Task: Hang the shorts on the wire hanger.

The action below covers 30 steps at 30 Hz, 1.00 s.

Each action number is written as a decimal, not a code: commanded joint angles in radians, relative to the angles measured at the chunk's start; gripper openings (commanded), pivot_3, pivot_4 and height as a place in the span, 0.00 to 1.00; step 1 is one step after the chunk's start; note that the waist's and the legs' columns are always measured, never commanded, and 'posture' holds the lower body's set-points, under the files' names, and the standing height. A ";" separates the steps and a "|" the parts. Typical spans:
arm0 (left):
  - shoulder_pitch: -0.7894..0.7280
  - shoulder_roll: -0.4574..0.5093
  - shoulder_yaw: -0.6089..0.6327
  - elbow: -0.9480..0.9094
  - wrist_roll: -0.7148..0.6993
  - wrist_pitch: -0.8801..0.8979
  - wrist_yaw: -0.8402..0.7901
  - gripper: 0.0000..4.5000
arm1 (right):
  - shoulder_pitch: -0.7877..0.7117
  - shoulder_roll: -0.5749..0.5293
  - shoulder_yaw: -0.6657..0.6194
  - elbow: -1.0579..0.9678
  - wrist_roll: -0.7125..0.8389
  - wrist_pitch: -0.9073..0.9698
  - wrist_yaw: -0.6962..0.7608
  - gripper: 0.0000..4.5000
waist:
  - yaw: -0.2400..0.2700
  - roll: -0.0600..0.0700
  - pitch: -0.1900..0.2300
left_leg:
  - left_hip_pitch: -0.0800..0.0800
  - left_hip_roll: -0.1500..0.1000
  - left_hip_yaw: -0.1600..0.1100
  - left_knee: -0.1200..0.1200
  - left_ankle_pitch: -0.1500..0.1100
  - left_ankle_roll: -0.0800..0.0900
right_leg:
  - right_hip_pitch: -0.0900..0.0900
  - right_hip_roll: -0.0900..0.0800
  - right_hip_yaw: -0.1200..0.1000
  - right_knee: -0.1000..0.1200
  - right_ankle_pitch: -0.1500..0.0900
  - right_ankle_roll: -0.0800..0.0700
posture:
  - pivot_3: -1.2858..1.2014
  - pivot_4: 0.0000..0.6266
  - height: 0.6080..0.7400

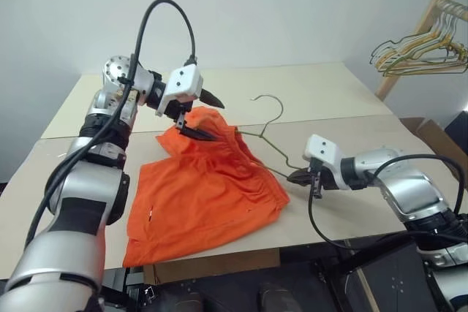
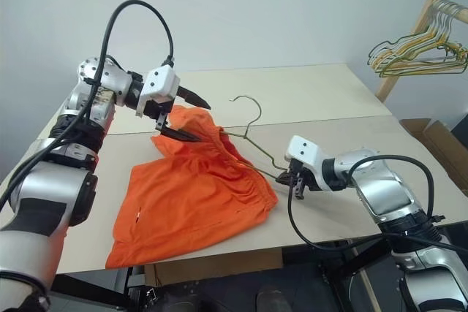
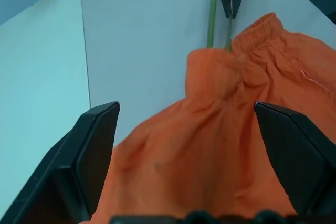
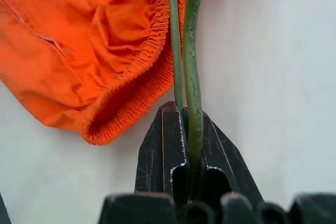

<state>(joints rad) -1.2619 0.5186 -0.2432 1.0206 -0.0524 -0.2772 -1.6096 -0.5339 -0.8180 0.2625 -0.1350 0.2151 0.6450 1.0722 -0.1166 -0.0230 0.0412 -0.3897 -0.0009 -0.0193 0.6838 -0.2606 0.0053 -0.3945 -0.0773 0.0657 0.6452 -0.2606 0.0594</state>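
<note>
The orange shorts (image 1: 205, 195) lie spread on the table, their far end raised over the olive-green wire hanger (image 1: 272, 145). The hanger's wire runs into the waistband and its hook (image 1: 270, 100) points up behind. My right gripper (image 1: 300, 177) is shut on the hanger's near corner; the right wrist view shows the doubled wire (image 4: 193, 51) pinched between the pads, beside the gathered waistband (image 4: 94, 40). My left gripper (image 1: 205, 116) hovers open over the raised far end, its lower finger at the fabric. In the left wrist view the shorts (image 3: 220, 145) lie between its spread fingers.
A bunch of pale wire hangers (image 1: 420, 52) hangs on a wooden rack at the back right. A cardboard box (image 1: 439, 137) stands beside the table's right side. The beige table (image 1: 329, 93) stretches bare behind the hook; its front edge runs just below the shorts.
</note>
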 commanded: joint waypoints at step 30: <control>-0.021 0.065 -0.286 -0.009 -0.114 -0.011 0.012 0.00 | -0.032 0.041 -0.032 -0.062 -0.030 -0.087 -0.026 0.00 | -0.012 0.000 0.000 | -0.007 0.000 -0.003 0.002 0.000 0.000 | -0.008 0.000 0.001 0.003 0.000 0.000 | 0.45 0.00 1.00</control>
<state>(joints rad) -1.2811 0.6008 -0.5584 1.0029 -0.2010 -0.2560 -1.6046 -0.5441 -0.7924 0.2942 -0.1637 0.1671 0.6381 1.0512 -0.1286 -0.0228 0.0412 -0.3970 -0.0011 -0.0227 0.6864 -0.2605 0.0055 -0.4027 -0.0773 0.0662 0.6478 -0.2608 0.0597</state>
